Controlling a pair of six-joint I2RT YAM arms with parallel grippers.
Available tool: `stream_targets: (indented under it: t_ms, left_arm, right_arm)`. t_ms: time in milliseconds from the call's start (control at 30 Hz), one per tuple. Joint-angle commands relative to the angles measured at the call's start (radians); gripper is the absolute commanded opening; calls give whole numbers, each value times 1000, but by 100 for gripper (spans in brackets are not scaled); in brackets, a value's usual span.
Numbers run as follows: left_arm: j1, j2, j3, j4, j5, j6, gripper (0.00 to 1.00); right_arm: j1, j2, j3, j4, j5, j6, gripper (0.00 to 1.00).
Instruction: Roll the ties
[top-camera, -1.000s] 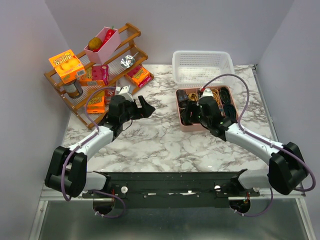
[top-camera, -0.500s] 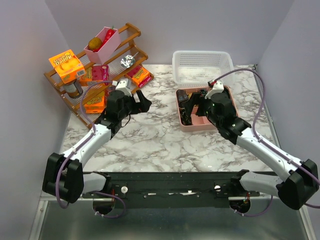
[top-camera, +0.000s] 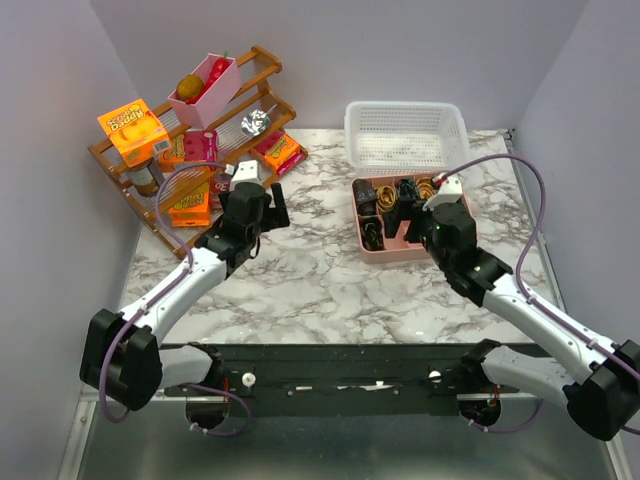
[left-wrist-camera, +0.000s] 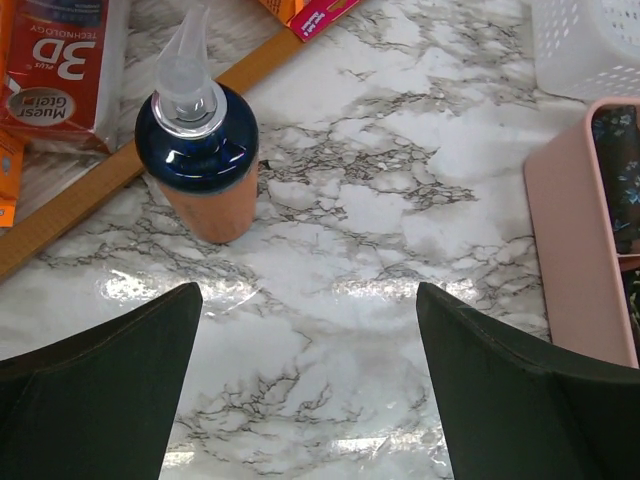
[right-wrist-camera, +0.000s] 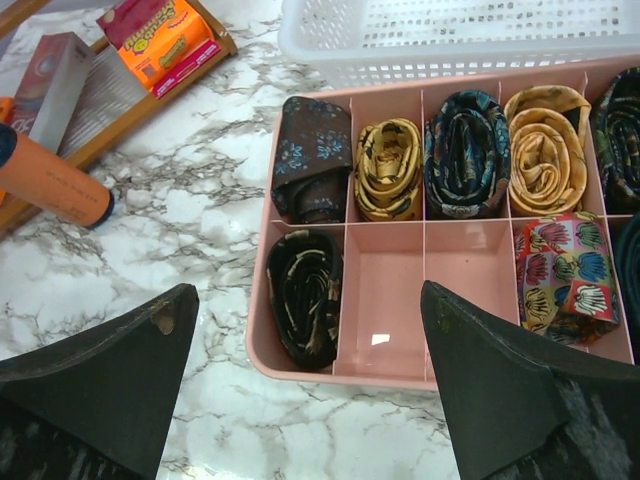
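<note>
Wide apart and holding nothing at the right gripper, poised over the near wall of the pink tray; probably kept high to clear the coils. Just beyond, inside the tray: ties wound into snug oval rolls, one per cell, wedged between dividers, presumably so as not to unwind. Black with gold flecks in the near left cell; brown floral, gold, teal and yellow along the far row; a bright hand print nearer right. Two near middle cells bare. Soft woven fabric against smooth rigid plastic. Well left of the tray, over the glossy veined marble table: left gripper, likewise spread and empty. Just behind the tray, a perforated white basket.
</note>
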Motion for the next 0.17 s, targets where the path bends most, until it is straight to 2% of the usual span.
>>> stream_targets:
  t_ms: [0,133]
  left_arm:
    - [-22,-10,23,-21,-96,28,99]
    - [-55,-42,-3,25,-113,56,99]
  right_arm:
    - [5,-15,-5,15,45,-13,100]
    - [5,-15,10,20,44,-28,100]
